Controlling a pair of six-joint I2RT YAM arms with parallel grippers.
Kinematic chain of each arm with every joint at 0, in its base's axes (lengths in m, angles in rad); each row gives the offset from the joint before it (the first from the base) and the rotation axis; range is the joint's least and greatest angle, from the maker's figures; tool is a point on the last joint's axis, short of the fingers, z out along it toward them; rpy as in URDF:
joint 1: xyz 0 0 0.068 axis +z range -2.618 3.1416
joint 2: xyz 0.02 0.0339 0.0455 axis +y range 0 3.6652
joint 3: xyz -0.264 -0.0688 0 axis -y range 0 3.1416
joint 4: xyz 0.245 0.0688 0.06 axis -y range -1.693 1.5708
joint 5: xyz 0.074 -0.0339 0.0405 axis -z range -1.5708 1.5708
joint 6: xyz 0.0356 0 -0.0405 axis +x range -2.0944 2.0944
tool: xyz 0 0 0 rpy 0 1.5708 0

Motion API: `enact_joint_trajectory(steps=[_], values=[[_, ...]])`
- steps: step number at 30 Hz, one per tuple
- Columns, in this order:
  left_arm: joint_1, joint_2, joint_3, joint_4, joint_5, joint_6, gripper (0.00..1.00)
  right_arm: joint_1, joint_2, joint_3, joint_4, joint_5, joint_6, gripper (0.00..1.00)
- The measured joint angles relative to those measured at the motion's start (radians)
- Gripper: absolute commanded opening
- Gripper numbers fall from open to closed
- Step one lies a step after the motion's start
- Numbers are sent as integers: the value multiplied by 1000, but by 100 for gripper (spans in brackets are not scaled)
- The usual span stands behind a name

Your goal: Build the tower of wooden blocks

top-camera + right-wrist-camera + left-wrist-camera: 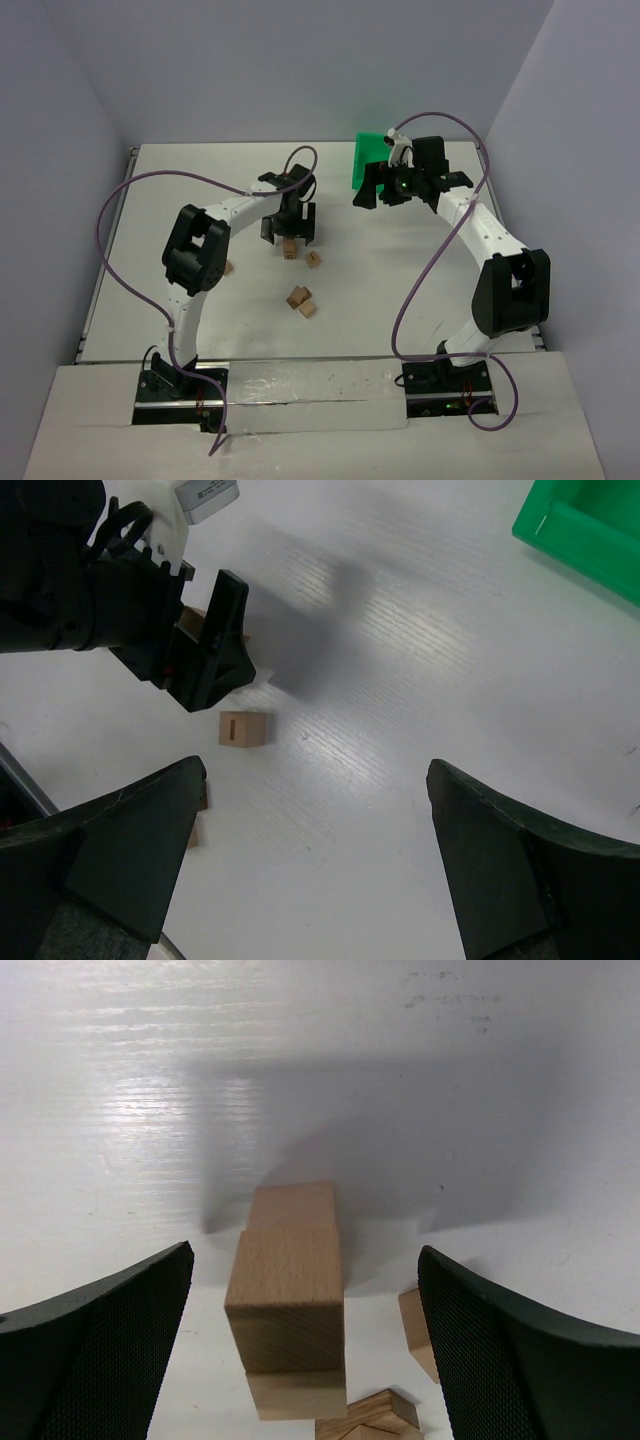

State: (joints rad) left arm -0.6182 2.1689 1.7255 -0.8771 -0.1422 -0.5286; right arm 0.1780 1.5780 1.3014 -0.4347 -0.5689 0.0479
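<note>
A short tower (288,247) of tan wood blocks stands mid-table. In the left wrist view its top cube (285,1295) rests on a lower cube (297,1396), and another cube face (292,1206) shows just behind. My left gripper (290,230) hangs directly over the stack, open; its fingers (110,1340) flank the top cube (305,1260) without touching it. Loose cubes lie nearby: one with a slot (313,259) (243,728), a pair (302,302), and one by the left arm (228,267). My right gripper (385,190) (315,865) is open and empty above bare table.
A green bin (368,160) (590,530) stands at the back, just behind the right gripper. Two loose cubes (415,1332) (372,1420) lie close to the left gripper's right finger. White walls enclose the table (180,180) on the left, back and right.
</note>
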Motion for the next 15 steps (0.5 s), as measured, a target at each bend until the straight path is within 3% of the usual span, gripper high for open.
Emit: enact_joint_trajectory(steps=[15], values=[[0,-67,121,-23,-43,43,99,0,-1,-1,0,-23,-10,100]])
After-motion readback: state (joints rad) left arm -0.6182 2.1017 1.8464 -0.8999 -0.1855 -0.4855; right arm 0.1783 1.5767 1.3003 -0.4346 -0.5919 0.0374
